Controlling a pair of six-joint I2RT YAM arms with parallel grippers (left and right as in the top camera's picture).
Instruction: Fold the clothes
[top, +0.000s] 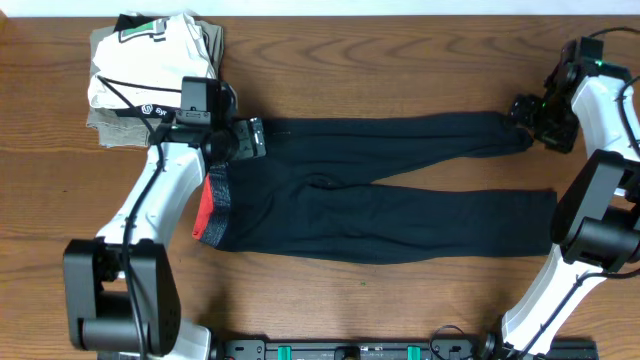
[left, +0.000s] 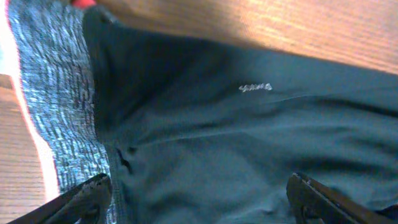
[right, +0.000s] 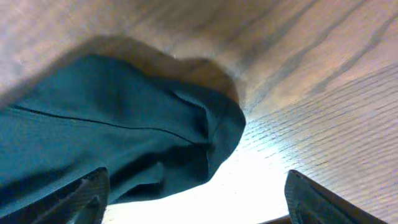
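A brown wood-grain table (top: 400, 60) bears a stack of folded white and khaki garments (top: 150, 70) at its far left corner. Soft black long-legged pants (top: 400, 190) lie flat across the middle. The left gripper (top: 245, 138) hangs spread wide over their waist, and the right gripper (top: 525, 112), also released, is at the upper cuff.

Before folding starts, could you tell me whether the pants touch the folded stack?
Cannot tell: overhead, the left pincer covers where pants and folded stack would meet.
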